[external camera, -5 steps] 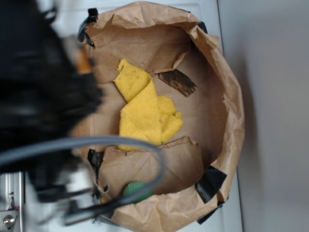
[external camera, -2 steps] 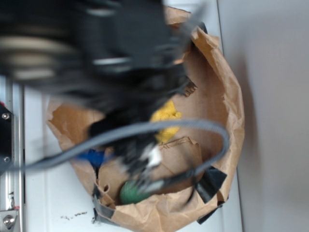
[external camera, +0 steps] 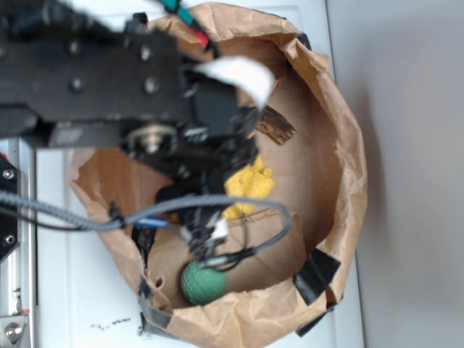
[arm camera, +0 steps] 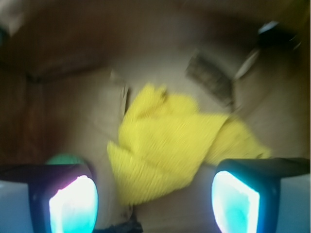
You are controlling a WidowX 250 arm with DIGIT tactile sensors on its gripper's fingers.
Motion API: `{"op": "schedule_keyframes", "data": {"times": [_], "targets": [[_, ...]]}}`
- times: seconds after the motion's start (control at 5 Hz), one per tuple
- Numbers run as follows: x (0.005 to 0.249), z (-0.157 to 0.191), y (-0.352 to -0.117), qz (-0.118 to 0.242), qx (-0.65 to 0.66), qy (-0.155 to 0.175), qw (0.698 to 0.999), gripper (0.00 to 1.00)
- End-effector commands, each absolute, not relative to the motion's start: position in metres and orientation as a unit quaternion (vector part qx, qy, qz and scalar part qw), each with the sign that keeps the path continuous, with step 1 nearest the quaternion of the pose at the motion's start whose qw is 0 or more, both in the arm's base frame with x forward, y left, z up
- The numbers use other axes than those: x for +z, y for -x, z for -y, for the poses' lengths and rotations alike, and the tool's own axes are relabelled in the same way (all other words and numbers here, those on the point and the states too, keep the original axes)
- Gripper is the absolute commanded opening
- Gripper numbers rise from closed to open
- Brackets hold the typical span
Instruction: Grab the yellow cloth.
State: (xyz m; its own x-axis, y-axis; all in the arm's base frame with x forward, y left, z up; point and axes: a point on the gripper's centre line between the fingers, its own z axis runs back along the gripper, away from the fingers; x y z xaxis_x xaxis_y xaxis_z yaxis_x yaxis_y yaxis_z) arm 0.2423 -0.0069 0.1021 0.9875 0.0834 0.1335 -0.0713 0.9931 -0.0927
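Observation:
The yellow cloth [arm camera: 170,145] lies crumpled on the floor of a brown paper bag; in the exterior view only a corner of the cloth [external camera: 248,183] shows past the arm. My gripper [arm camera: 155,204] hangs above the cloth's near edge, open, with the two fingers [arm camera: 73,204] wide apart and nothing between them. In the exterior view the black arm [external camera: 94,80] covers part of the bag and hides the gripper's jaws.
The cloth lies in a brown paper bag [external camera: 341,145] with raised crumpled walls. A green ball [external camera: 203,283] sits at the bag's near side, also peeking beside my left finger as the ball [arm camera: 63,159]. A dark bark-like piece [external camera: 274,125] lies beyond the cloth.
The arm has swung from the left edge in over the bag, covering most of the cloth. The green ball, half hidden by the cable before, now shows whole.

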Motion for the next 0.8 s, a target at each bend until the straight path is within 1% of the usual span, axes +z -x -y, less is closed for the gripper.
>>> {"op": "schedule_keyframes", "data": {"times": [0.0, 0.2, 0.4, 0.6], "targets": [[0.041, 0.024, -0.225, 0.043, 0.01, 0.047, 0.998, 1.0], [0.021, 0.015, -0.245, 0.033, 0.019, 0.041, 0.998, 0.94], [0.021, 0.015, -0.245, 0.039, 0.027, 0.034, 0.998, 0.0], [0.025, 0.015, -0.245, 0.034, 0.033, 0.039, 0.998, 0.0]]}}
